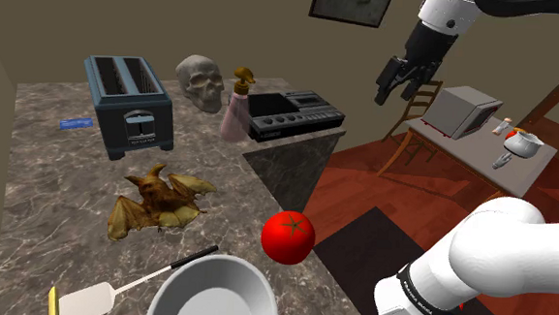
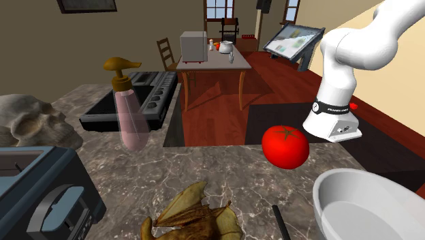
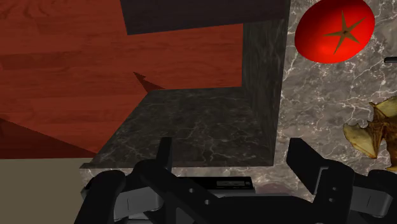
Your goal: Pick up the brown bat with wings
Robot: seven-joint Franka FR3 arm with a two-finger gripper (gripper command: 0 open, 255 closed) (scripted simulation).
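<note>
Currently, reading the shoulder view from its left: a spatula (image 1: 89, 300) lies flat at the near edge of the counter (image 1: 44, 180). A toaster (image 1: 127, 104) stands upright at the back, with a small blue item (image 1: 75, 123) flat beside it. The bat (image 1: 158, 203) lies on the counter with wings spread, in front of the toaster, behind the spatula and the bowl (image 1: 213, 292), and apart from all three. A skull (image 1: 200, 80) sits at the back. Next comes a pink bottle (image 1: 238, 108) (pump top, upright), just beside a black cassette recorder. A tomato (image 1: 288, 236) rests near the counter's edge, to the bat's right in this view and close to the bowl's rim.

The gripper (image 1: 394, 89) hangs high, out past the counter's edge and above the red floor (image 1: 363, 199), well apart from the bat. Beyond it stands a table (image 1: 462, 150) bearing a microwave (image 1: 467, 111). The stand (image 1: 427, 296) shows at lower right.

The second exterior view agrees: the bat (image 2: 194, 218) lies at the bottom edge, between the toaster and the bowl, with the tomato near the counter's far edge.

On the wrist view, the fingers (image 3: 164, 153) stand wide apart with nothing between them. Beneath them lie the counter's corner and the floor. The tomato and one bat wing (image 3: 375, 130) lie on the counter, off to one side of the gripper.
</note>
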